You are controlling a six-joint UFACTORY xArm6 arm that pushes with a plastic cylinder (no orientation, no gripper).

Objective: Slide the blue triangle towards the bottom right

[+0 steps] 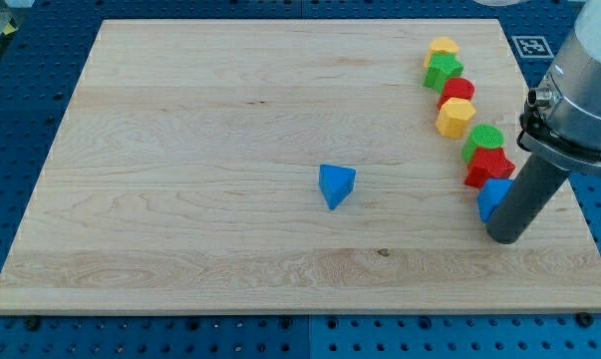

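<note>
The blue triangle [336,185] lies alone near the middle of the wooden board [180,150]. My tip [505,237] rests on the board far to the triangle's right, near the view's right edge. It touches or nearly touches a blue block [491,195] on that block's lower right, and the rod hides part of this block.
A chain of blocks runs down the right side: a yellow block [443,47], a green star [444,70], a red block [458,90], a yellow hexagon [455,117], a green block [484,139], a red star [489,166]. The arm's grey body [589,80] looms at the right edge.
</note>
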